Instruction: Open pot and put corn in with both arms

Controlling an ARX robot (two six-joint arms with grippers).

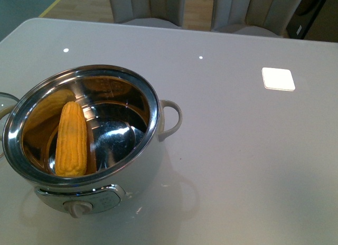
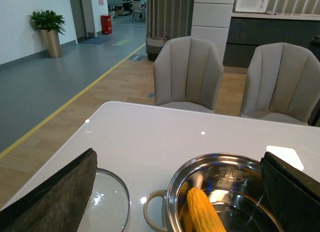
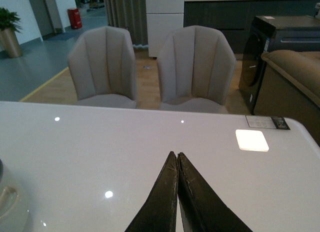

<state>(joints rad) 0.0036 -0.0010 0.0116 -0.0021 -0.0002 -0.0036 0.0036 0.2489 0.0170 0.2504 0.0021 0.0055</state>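
Item one, my left gripper [image 2: 177, 192]: two black felt-faced fingers [image 2: 55, 192] standing wide apart, nothing between them but the view ahead. Item two, just beyond and below those fingers: the large round white-bodied electric pot with shiny steel bowl and rim [image 1: 153, 105], open, its loop handle and front dial showing. Item three, inside that pot: the single husked-off yellow corn cob [image 1: 72, 139], leaning lengthwise against the steel wall on the side nearer my left finger. Item four, beside the pot under the left finger: a round glass lid with a metal rim [image 2: 107, 207], lying flat on the glossy white table [image 1: 237, 166]. Item five, my right gripper [image 3: 177, 192]: black fingers pressed together, holding nothing, over bare table well apart from the pot, whose handle only edges its view. Item six, farther off: grey upholstered chairs [image 2: 187, 72]. I judge both steps finished; the next move calls only for drawing both arms clear, without knocking lid or pot.
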